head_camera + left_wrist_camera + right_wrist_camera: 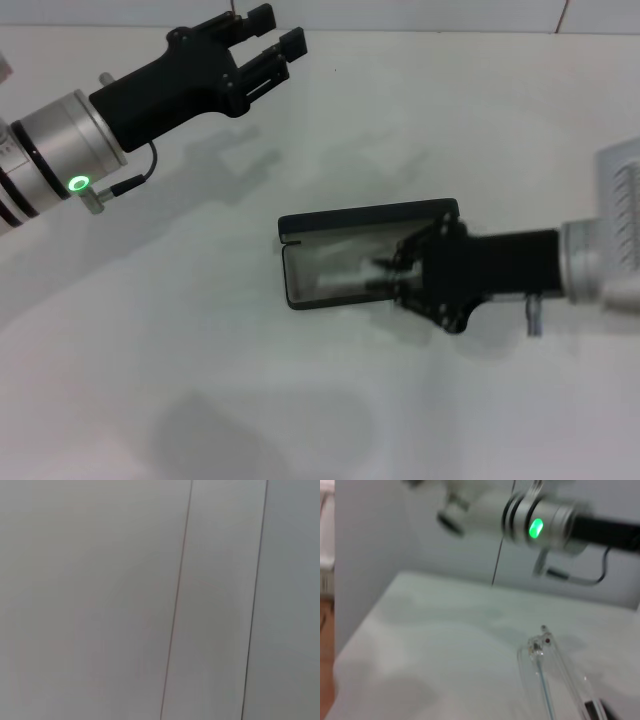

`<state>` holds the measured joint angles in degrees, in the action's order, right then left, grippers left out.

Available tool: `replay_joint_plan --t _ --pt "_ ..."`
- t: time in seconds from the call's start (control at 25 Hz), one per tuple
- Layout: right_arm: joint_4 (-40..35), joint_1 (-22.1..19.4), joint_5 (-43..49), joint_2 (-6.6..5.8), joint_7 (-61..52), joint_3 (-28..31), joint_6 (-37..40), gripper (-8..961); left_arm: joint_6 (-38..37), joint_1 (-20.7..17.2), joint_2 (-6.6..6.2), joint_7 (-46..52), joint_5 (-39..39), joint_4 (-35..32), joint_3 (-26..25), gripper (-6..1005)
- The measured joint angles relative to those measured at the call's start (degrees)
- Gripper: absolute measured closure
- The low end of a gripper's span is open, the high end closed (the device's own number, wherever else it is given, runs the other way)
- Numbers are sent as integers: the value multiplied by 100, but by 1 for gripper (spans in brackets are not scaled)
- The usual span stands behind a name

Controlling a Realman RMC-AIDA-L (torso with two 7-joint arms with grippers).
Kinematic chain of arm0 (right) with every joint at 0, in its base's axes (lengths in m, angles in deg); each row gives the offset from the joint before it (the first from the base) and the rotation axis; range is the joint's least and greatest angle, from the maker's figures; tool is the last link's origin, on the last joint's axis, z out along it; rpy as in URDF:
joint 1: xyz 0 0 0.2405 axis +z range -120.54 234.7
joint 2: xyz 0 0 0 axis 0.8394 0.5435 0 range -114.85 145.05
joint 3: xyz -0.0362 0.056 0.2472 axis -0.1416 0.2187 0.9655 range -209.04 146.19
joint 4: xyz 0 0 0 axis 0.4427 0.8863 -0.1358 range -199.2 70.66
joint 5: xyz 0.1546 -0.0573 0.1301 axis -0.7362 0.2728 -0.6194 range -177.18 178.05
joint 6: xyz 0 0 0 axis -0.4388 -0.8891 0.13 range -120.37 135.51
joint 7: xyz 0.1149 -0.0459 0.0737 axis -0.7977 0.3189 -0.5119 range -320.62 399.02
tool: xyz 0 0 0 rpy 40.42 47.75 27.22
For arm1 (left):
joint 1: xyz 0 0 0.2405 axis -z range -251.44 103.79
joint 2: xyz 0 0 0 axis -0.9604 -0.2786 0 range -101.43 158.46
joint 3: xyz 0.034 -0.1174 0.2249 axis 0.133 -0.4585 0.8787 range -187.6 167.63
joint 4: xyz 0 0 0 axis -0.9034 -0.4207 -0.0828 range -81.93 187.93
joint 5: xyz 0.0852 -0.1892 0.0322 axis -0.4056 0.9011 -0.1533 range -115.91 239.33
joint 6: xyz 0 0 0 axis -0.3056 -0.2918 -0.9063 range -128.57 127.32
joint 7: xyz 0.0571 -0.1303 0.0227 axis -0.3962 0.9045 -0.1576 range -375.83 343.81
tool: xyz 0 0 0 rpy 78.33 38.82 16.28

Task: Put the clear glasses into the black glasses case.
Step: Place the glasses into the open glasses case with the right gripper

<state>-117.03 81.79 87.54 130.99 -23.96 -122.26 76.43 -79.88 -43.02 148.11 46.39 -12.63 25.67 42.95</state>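
Counts: 1 black glasses case (330,222), 1 pair of clear glasses (352,268), 2 grippers, all over 1 white surface (200,380).
Case: lying open mid-surface, lid standing up along the far side, grey lining showing inside the tray.
Glasses: held in the right gripper above the open tray, faint and see-thru in head view; in right wrist view a folded clear arm w/ small hinge (540,647) is showing close to the cam, the rest running out of frame.
Right gripper (392,275): reaching in from the robot's right, low over the case's right end, fingers (385,288) above the tray, closed on the glasses. They're clamping the glasses; clear plastic and dark fingers are blending together.
Left gripper (272,38): hanging raised over the far-left part of the surface, well apart from the case, fingers spread w/ a gap between them, grasping nothing. Green ring light glowing on its wrist (78,184); same light showing in right wrist view (536,528).
Left wrist view: showing only a pale panelled wall (100,600) w/ 2 thin seams.
Writing/brands: none readable in any view.
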Motion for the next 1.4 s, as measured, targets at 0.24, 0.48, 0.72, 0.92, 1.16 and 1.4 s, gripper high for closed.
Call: replay_joint_plan --t 0.24,0.48,0.72,0.92,1.16,1.4 --pt "-1273 -619 1034 4 -637 -1363 -1952 839 7 -25 -11 114 4 -47 -10 490" --pt "-1530 -836 1202 -1 -696 -1800 -2702 838 126 29 -14 187 -31 -45 9 489" --pt "-1456 -894 1211 3 -699 -2489 -3967 836 149 64 -24 299 -59 -43 21 489" --pt "-1394 -892 1189 17 -701 -3075 -4839 835 149 133 -24 319 -104 -39 22 489" --pt "-1490 -908 1167 17 -778 -3115 -4810 834 148 120 -26 349 -193 -44 26 489" --pt "-1818 -1139 1223 -28 -779 -3106 -4783 811 147 72 -61 356 -199 -48 24 490"
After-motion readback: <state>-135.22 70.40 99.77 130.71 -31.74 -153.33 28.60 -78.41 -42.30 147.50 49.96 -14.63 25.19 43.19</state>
